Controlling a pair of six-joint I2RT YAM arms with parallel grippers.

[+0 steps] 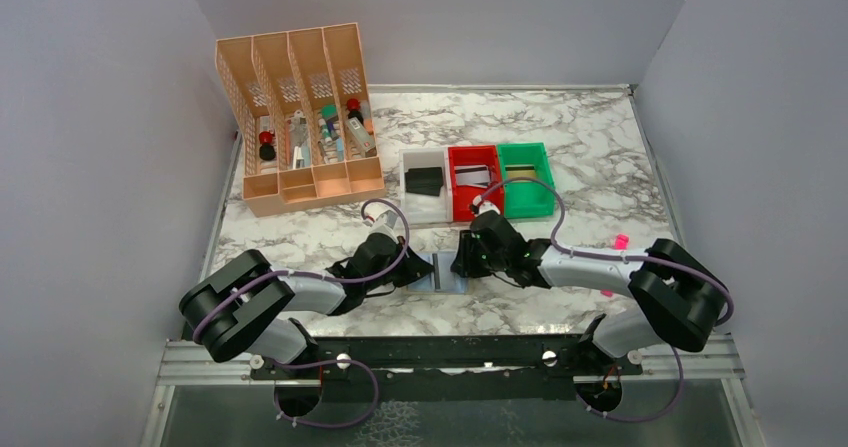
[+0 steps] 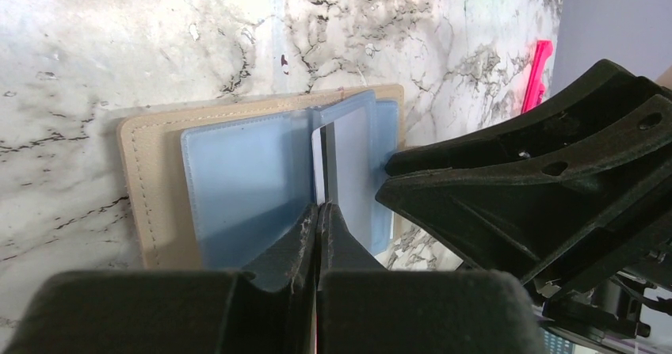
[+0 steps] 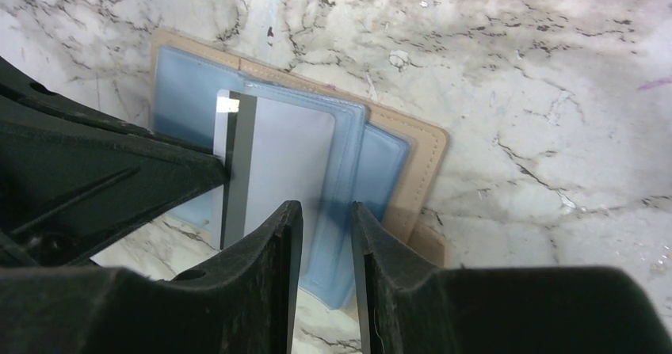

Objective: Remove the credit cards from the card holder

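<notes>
Card holder (image 1: 445, 271) lying open on the marble tabletop (image 1: 590, 157) between the left hand (image 2: 319, 215) and the right hand (image 3: 326, 215). Its tan cover faced down and its pale blue pockets faced up. The left hand was fully closed, pinching the striped edge of a silvery grey credit card (image 3: 277, 156); we found that edge clear of a raised pocket leaf (image 3: 353, 172) that covered the rest of the card. The right hand had its fingers partly apart, with the leaf's near edge in the gap; we could not tell whether they touched it. Beyond the holder stood a white bin (image 1: 403, 182), a red bin (image 1: 473, 150) and a green bin (image 1: 548, 179), and an orange organiser (image 1: 300, 182) stood farther left.
</notes>
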